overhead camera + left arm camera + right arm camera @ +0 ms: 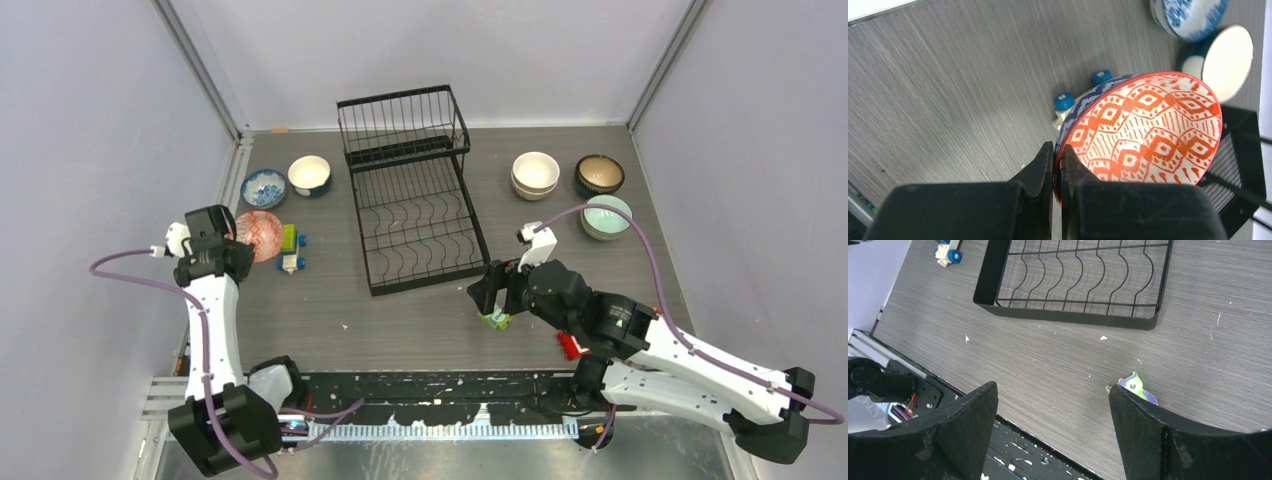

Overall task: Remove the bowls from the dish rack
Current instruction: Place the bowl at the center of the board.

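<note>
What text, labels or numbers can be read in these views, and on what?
No readable text in any view.
The red bowl: diamond pattern only, no letters.
The blue bowl: painted pattern only.
The green toy: an eye, no writing.
The red piece: too small to tell.
</note>
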### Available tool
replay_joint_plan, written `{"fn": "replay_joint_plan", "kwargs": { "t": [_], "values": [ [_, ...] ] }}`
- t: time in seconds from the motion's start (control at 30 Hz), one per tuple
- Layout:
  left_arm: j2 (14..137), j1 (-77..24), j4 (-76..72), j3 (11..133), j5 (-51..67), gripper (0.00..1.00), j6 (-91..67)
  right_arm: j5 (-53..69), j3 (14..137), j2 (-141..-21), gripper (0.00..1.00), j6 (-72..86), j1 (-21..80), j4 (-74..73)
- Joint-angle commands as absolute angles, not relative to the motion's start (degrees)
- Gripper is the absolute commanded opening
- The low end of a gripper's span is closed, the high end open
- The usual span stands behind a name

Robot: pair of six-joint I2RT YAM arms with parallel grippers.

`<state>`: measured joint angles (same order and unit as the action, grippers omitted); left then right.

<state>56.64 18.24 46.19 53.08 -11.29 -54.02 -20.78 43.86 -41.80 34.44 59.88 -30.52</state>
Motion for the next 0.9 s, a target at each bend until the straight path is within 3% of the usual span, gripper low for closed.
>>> {"fn": "replay_joint_plan", "kwargs": {
  "t": [0.0, 0.23, 0.87],
  "values": [
    [57.67, 22.75, 37.41, 50.70, -11.10, 0.00, -59.52, -20.05, 42.43, -39.10, 0.85, 35.76, 59.99, -28.30],
    [60.36, 25.92, 27.87, 44.94, -13.14, 0.00, -65.28, -19.99, 40.58, -36.21, 0.85, 36.43, 59.97, -28.79],
    [77.64, 26.28, 13.32, 46.12, -13.34, 0.00, -66.16, -24.88, 38.67, -33.12, 0.85, 34.62, 60.01, -29.15]
  ]
}}
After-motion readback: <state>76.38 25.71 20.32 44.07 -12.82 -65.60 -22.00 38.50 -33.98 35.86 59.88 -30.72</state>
